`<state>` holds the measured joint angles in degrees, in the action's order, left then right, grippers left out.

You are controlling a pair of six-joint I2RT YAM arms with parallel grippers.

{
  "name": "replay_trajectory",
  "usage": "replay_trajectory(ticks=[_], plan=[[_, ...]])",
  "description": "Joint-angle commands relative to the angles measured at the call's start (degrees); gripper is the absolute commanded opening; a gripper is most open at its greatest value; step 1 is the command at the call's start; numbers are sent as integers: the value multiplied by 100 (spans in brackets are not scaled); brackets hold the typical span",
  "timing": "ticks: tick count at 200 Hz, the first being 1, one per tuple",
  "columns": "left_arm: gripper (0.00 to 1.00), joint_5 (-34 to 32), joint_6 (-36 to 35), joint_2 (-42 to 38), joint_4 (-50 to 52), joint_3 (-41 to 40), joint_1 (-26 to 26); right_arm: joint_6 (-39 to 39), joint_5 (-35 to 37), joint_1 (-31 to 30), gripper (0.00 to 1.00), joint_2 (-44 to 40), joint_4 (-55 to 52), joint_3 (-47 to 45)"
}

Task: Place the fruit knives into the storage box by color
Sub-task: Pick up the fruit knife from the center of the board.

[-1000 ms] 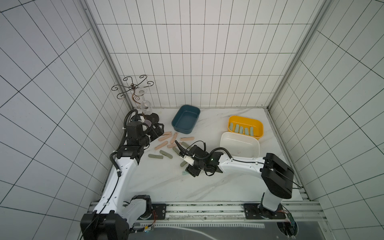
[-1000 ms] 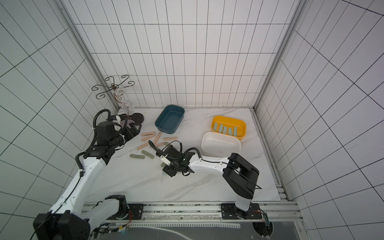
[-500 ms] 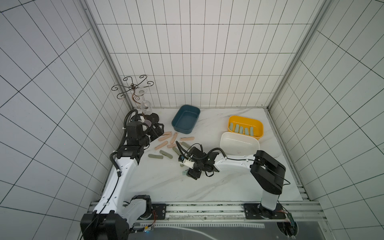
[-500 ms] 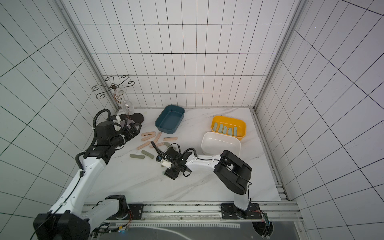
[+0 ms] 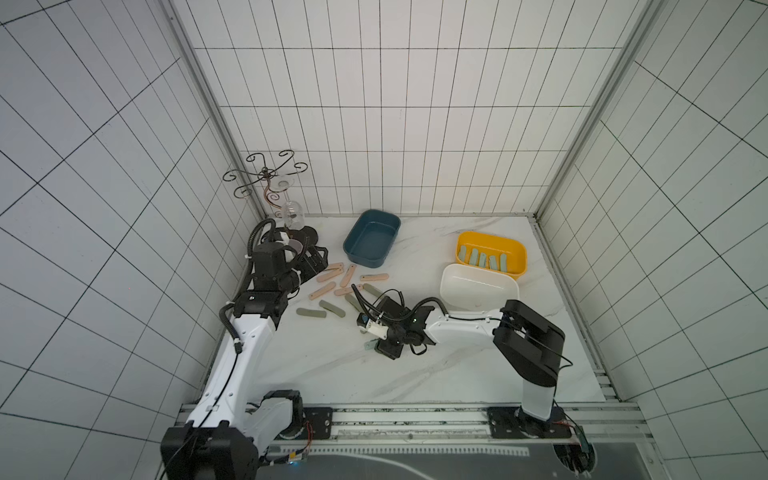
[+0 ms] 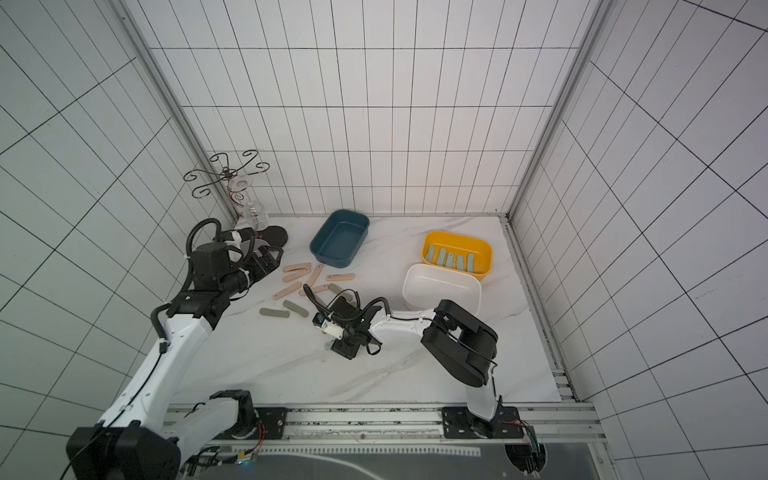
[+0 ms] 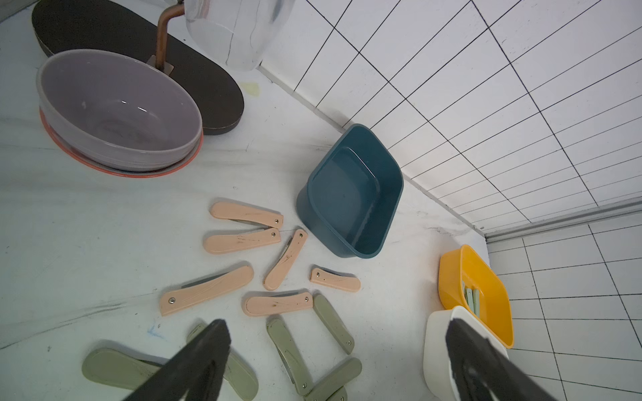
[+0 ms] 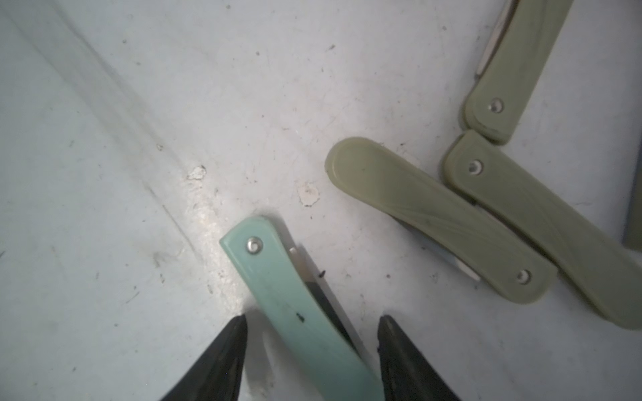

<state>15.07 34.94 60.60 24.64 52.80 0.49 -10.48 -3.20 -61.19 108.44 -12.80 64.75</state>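
Right wrist view: the right hand [image 8: 311, 321] stands part open astride a mint knife [image 8: 278, 288] that lies flat on the worktop [image 8: 139, 139]. A gap shows between each finger and the handle, so nothing is gripped. Olive knives [image 8: 434, 215] lie just beside it. In both top views this spot is near the worktop's middle, toward the front edge. The left hand [image 7: 337, 330], spread wide and empty, hovers near the left edge beside pink knives [image 7: 243, 239] and the blue box [image 5: 365, 259]. More mint knives [image 5: 482, 259] lie in the yellow box [image 5: 490, 237] by the right edge, with the white box [image 5: 478, 286] just in front of it.
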Motion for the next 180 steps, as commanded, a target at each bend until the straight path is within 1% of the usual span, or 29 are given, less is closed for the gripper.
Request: replay_trajectory(ticks=[1,15,37,80,105,180], plan=[[97,-22,22,-20,-74,73,17,-26,127,-46,52,126,-178,-104],[97,-30,21,-30,-74,73,20,-24,127,-40,44,133,-214,-103],[97,-30,30,-38,-74,73,21,24,157,-40,37,82,-230,-158],[97,-15,49,-39,-83,86,21,210,290,-29,29,-131,-249,-384],[97,3,67,-22,-91,82,23,364,335,-16,27,-341,-241,-590],[97,55,127,13,-152,82,12,827,486,211,27,-1207,-153,-1092]])
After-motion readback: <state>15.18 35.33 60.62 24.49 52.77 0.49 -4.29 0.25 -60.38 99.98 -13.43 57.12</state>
